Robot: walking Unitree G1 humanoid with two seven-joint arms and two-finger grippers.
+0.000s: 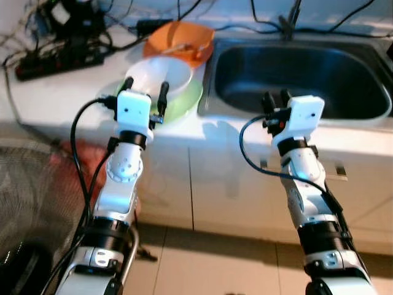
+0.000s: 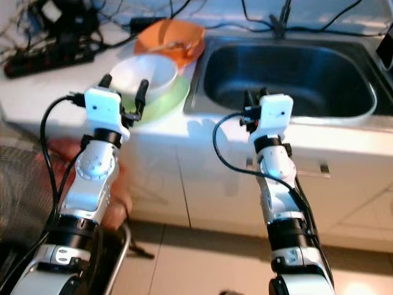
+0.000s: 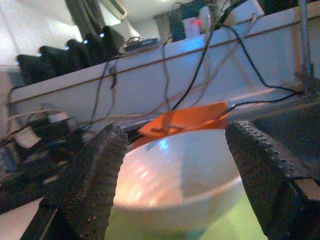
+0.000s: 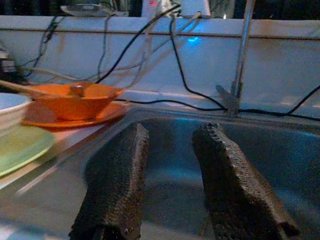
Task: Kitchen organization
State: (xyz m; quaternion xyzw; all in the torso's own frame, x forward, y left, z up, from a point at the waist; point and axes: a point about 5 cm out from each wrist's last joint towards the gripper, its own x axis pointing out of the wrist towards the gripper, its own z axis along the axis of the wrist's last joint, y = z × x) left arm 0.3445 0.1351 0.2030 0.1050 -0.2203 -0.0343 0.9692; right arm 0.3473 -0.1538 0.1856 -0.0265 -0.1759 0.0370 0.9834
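- left gripper [image 1: 145, 91] is up at the counter's front edge, fingers spread wide, nothing gripped between them.
- from the left wrist view the two black fingers [image 3: 87, 180] frame the white bowl [image 1: 161, 75]; the bowl's rim sits between them, and whether they touch it i cannot tell.
- that white bowl rests on a green plate [image 1: 184, 101], and the plate lies on the white counter [image 1: 55, 92] just left of the sink [image 1: 295, 77].
- behind the white bowl, an orange bowl [image 1: 181, 42] sits on an orange plate [image 4: 70, 120], near the sink's back-left corner; something pale lies inside the orange bowl, too blurred to name.
- right gripper [image 1: 276, 98] hangs over the sink's front rim, fingers parted by a narrow gap, holding nothing.
- right wrist view looks past its fingers [image 4: 115, 185] into the dark basin, with the tap [image 4: 240, 60] standing upright at the back wall.
- a black power strip [image 1: 58, 61] lies on the counter at the far left, with a tangle of cables [image 1: 92, 24] beside it and more cables running along the back wall above the sink.
- below the counter, white cabinet doors [image 1: 233, 184] face the robot, with a handle [image 1: 334, 172] showing just behind the right arm.
- tiled floor [image 1: 215, 264] underfoot, and a dark mesh object [image 1: 31, 203] at the lower left.
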